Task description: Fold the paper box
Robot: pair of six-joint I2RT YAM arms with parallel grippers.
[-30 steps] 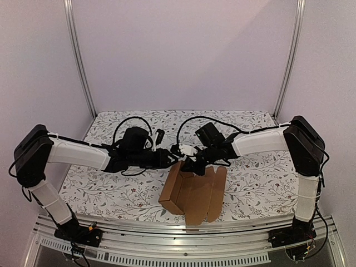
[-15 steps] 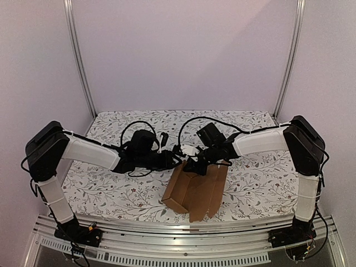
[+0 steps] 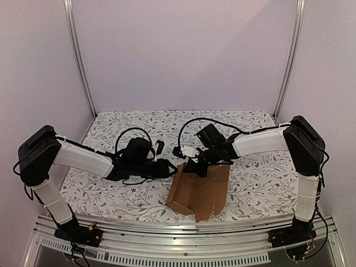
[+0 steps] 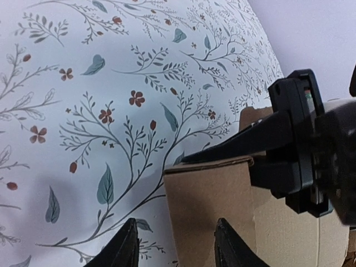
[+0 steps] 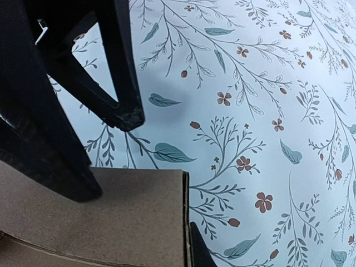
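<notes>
Top external view is showing the paper box (image 3: 197,192) lying half-folded by the middle of the worktop's (image 3: 100,192) near edge; light, stiff and easily creased, it is probably best pinched at flap edges; at its far end the right gripper (image 3: 194,166) is pinching a raised flap; the left gripper (image 3: 171,166) is hovering beside it, fingers apart, empty.
</notes>
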